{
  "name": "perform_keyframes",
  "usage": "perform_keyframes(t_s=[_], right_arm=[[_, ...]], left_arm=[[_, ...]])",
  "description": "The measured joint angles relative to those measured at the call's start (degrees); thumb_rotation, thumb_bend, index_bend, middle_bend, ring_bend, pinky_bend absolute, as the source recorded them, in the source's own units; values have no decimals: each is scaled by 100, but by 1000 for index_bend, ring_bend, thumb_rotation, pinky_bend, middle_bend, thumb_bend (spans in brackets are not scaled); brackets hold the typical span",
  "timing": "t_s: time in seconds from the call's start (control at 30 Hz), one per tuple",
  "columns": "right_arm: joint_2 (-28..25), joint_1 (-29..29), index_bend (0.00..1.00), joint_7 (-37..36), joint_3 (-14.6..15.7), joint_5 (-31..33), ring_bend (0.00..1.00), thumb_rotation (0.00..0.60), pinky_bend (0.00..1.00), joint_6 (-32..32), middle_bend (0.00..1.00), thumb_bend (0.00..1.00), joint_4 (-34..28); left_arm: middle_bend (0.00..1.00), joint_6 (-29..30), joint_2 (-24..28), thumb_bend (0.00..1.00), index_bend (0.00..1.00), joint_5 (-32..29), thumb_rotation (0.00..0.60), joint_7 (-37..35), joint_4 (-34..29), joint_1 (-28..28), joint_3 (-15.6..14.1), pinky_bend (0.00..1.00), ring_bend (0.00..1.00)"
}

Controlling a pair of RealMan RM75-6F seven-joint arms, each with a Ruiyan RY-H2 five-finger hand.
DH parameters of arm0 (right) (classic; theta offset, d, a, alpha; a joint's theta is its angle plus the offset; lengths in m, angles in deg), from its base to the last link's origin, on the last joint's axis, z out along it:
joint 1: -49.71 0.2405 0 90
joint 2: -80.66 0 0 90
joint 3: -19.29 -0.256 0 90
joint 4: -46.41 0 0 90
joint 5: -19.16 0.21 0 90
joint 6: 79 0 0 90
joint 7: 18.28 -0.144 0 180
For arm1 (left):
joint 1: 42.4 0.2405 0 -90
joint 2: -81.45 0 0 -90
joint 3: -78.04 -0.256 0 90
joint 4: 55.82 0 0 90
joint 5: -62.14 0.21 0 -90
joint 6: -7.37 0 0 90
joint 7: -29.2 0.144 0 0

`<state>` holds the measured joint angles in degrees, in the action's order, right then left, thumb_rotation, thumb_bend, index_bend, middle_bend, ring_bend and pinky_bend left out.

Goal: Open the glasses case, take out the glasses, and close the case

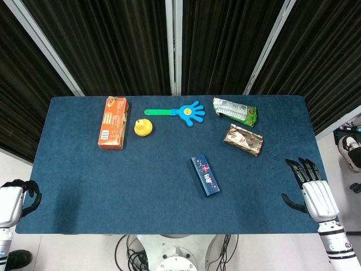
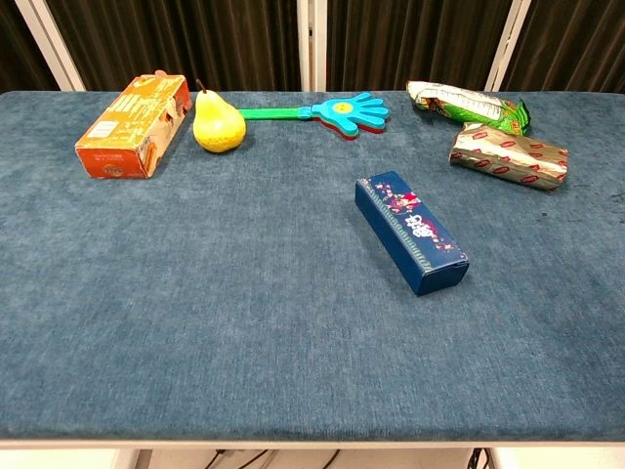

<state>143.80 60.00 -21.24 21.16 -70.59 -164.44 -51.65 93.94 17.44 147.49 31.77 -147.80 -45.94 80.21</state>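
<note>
The glasses case point(image 1: 205, 175) point(image 2: 410, 233) is a dark blue box with a pink and white print, lying closed on the blue table, right of centre. No glasses show. My right hand point(image 1: 307, 188) hovers at the table's right edge, well to the right of the case, fingers spread and empty. At the table's front left corner my left hand point(image 1: 16, 197) has its fingers curled in, holding nothing. Neither hand shows in the chest view.
An orange carton point(image 1: 113, 122) point(image 2: 135, 125), a yellow pear point(image 1: 143, 127) point(image 2: 217, 124) and a green-handled blue hand clapper point(image 1: 181, 112) point(image 2: 337, 110) lie along the back. A green snack bag point(image 1: 234, 110) point(image 2: 467, 106) and a silver-red packet point(image 1: 243, 139) point(image 2: 508, 155) lie back right.
</note>
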Motion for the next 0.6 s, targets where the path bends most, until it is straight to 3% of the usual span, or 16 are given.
perform_keyframes(t_s=[0.4, 0.6], right_arm=[[38, 81, 34, -70, -82, -97, 0, 600, 0, 279, 122, 219, 114], [123, 395, 34, -16, -209, 4, 0, 600, 0, 843, 120, 232, 187]], left_arm=[[627, 44, -15, 380, 608, 13, 600, 64, -10, 27, -3, 514, 457], [627, 49, -17, 380, 608, 19, 600, 63, -10, 31, -2, 514, 457]])
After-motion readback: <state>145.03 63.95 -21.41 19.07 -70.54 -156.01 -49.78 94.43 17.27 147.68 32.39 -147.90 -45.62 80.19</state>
